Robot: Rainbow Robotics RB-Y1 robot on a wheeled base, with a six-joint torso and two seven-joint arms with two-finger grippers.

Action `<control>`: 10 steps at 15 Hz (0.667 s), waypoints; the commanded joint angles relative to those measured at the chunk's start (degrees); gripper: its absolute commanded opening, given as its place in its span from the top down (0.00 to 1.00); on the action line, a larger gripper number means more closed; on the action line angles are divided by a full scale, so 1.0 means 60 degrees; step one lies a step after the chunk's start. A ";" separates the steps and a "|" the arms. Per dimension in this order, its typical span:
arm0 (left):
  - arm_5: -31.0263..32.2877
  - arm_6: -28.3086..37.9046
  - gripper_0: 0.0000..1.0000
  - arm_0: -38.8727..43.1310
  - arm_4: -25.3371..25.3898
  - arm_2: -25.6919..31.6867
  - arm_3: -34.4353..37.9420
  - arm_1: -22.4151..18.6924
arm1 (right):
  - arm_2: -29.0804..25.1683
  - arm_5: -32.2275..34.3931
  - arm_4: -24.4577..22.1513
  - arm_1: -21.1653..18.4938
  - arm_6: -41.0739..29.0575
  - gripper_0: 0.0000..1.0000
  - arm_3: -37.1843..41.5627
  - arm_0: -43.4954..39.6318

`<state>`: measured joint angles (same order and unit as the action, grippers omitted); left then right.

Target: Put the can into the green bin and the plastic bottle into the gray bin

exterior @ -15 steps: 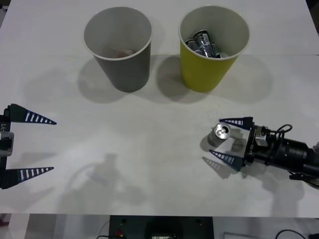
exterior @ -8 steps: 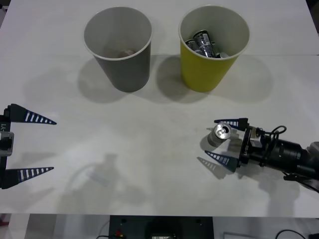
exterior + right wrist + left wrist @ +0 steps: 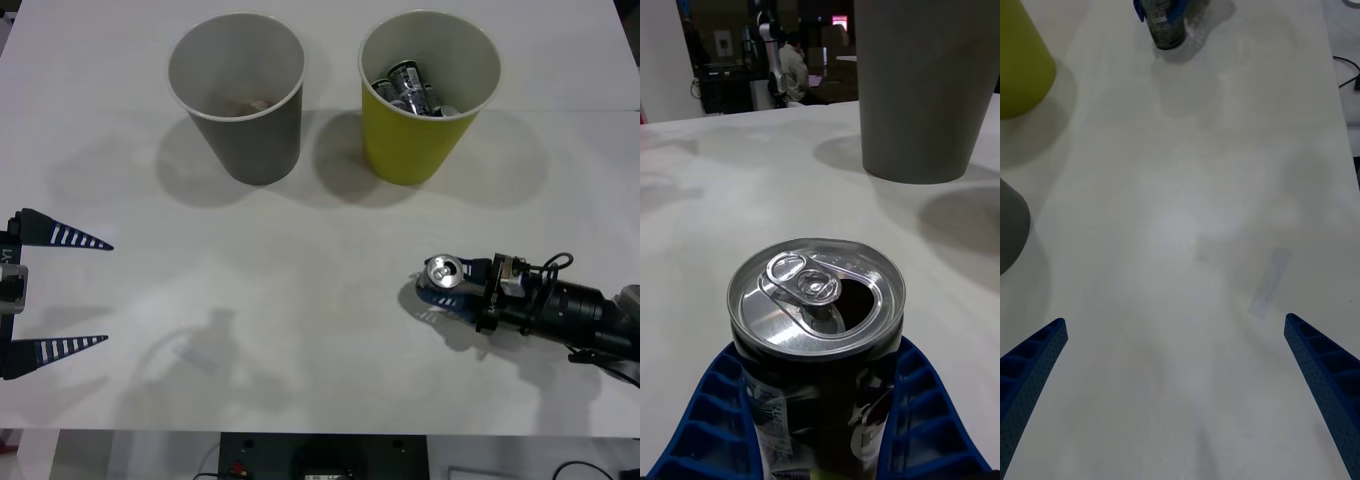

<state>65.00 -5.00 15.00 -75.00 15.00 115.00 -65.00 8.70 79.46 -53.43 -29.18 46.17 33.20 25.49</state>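
The right gripper (image 3: pixel 447 287) had its jaws clenched on the can (image 3: pixel 443 271), upright on the worktop (image 3: pixel 300 300). Grasp made; next, lifting toward the green bin (image 3: pixel 420 130) seemed due.

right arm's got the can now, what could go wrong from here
The right gripper has its blue fingers closed low on the can, so the can could tip or slip as it lifts. The tab opening looks open, so any leftover liquid might spill when tilted. The green bin already holds cans, so a drop from too low may clip its rim or land on them and bounce. The left gripper rests open at the table's left edge.
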 commanded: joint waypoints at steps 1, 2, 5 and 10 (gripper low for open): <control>0.0000 0.0000 0.00 0.0000 0.0000 0.0000 0.0000 0.0000 | -0.0014 -0.0001 -0.0001 0.0000 -0.0033 1.00 0.0003 -0.0001; 0.0000 0.0000 0.00 0.0000 0.0000 0.0000 0.0000 0.0000 | 0.0001 0.0013 -0.0001 0.0000 -0.0033 1.00 0.0003 0.0014; 0.0000 0.0000 0.00 0.0000 0.0000 0.0000 0.0000 0.0000 | 0.0001 0.0116 -0.0001 -0.0058 -0.0194 1.00 0.0047 0.0028; 0.0000 0.0000 0.00 0.0000 0.0000 0.0000 0.0000 0.0000 | -0.0072 0.0013 -0.0734 -0.0820 -0.2260 1.00 0.1497 -0.0074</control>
<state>65.00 -5.00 15.00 -75.00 15.00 115.00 -65.00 8.49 79.77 -56.63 -33.26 34.99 40.39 25.20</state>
